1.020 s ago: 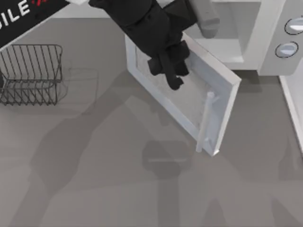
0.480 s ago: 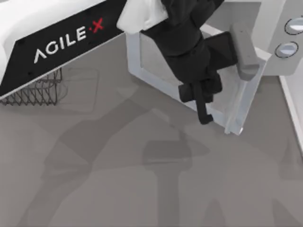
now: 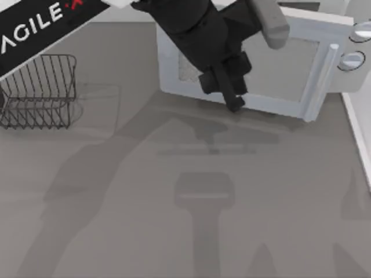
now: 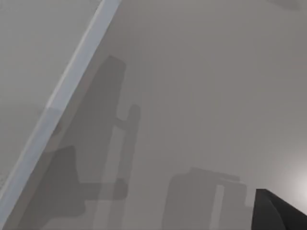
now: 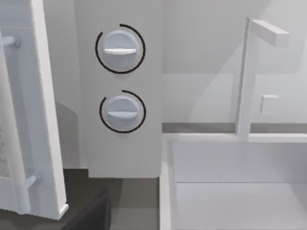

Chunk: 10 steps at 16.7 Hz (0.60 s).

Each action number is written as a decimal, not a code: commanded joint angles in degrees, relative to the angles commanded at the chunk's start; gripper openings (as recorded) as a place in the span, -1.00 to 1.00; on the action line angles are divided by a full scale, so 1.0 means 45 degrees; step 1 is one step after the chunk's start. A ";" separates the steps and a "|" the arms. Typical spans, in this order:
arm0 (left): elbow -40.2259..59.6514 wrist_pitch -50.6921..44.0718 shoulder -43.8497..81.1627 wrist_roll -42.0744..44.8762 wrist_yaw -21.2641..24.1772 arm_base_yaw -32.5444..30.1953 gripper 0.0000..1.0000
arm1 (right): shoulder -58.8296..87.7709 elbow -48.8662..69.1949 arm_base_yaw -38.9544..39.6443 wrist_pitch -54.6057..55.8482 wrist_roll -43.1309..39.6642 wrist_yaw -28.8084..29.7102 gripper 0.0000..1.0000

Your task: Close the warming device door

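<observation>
The door (image 3: 255,69) has swung from wide open, jutting toward the frame's centre a second ago, to almost flat against the microwave (image 3: 359,52) at the upper right. Its handle (image 3: 322,81) has moved from mid-right up to just beside the knobs (image 3: 352,58). The left tool (image 3: 229,92) has followed the door, going right and lower and then back up to the upper centre, now at the door's lower edge.

Wire rack (image 3: 37,90) stands well left of the door (image 3: 278,72).
</observation>
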 joint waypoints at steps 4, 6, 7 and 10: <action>-0.0021 -0.0007 0.0048 0.0010 -0.0027 -0.0064 -1.00 | 0.0000 0.0000 0.0000 0.0000 0.0000 0.0000 1.00; 0.0046 -0.0167 0.0125 -0.0111 -0.0038 -0.0219 -1.00 | 0.0000 0.0000 0.0000 0.0000 0.0000 0.0000 1.00; 0.0079 -0.0315 0.0167 -0.0193 -0.0039 -0.0292 -1.00 | 0.0000 0.0000 0.0000 0.0000 0.0000 0.0000 1.00; 0.0141 -0.0719 0.0418 -0.0342 0.0053 -0.0423 -1.00 | 0.0000 0.0000 0.0000 0.0000 0.0000 0.0000 1.00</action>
